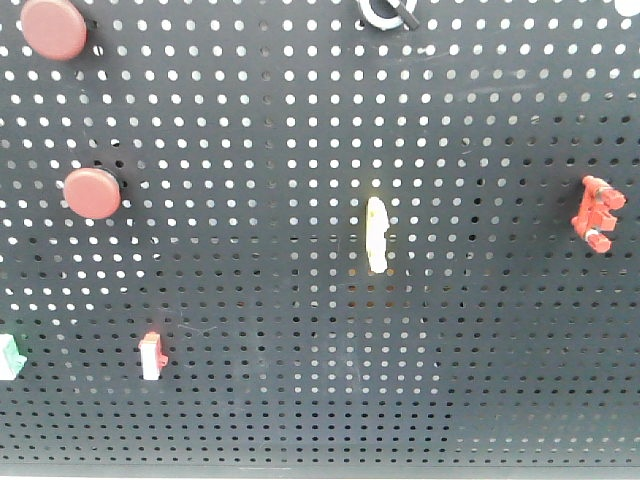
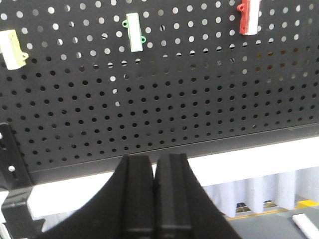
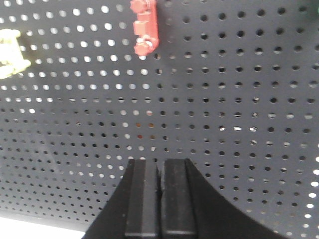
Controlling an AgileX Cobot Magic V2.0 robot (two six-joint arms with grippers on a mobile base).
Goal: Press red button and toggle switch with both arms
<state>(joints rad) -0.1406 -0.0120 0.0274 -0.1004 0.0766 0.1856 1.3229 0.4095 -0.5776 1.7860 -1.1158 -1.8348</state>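
Note:
A dark pegboard (image 1: pixel 300 380) fills the front view. Two round red buttons sit on its left side, one at the top left (image 1: pixel 53 27) and one lower (image 1: pixel 92 192). The toggle switch (image 1: pixel 388 12), with a white ring and black lever, is cut off by the top edge. Neither gripper shows in the front view. My left gripper (image 2: pixel 155 167) is shut and empty, low in front of the pegboard's bottom edge. My right gripper (image 3: pixel 160 167) is shut and empty, close to the pegboard's lower part. Buttons and switch are out of both wrist views.
On the board are a cream rocker switch (image 1: pixel 376 234), a red clip-like part (image 1: pixel 598 213), a small red-and-white switch (image 1: pixel 151 356) and a green-and-white one (image 1: pixel 8 357). The left wrist view shows a black bracket (image 2: pixel 12 184) at the board's corner.

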